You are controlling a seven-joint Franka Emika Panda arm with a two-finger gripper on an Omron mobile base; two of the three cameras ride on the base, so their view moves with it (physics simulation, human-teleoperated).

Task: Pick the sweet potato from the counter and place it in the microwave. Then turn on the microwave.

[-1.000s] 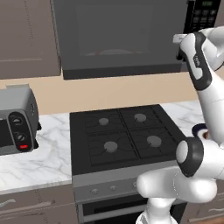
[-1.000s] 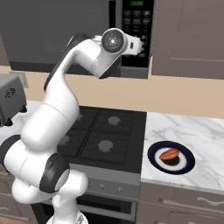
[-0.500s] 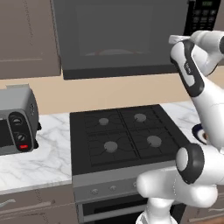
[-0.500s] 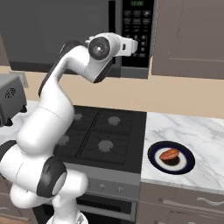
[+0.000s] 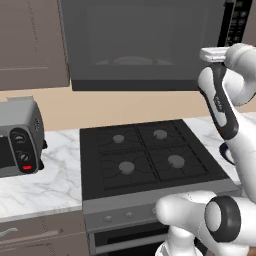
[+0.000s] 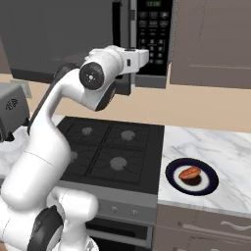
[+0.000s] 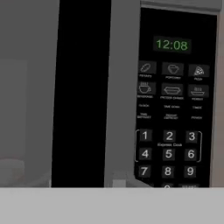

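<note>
Right base view: microwave (image 6: pixel 73 41) slightly ajar above stove (image 6: pixel 110 149), arm raised with gripper (image 6: pixel 139 56) close before handle (image 6: pixel 116 46) and keypad (image 6: pixel 156 37), finger state impossible to tell, plate (image 6: pixel 192 176) on counter (image 6: pixel 215 149) right of stove, sweet potato (image 6: pixel 189 172) lying on plate.

Even, soft rendered light, faint shadows, no glare; hand view slightly blurred.
</note>
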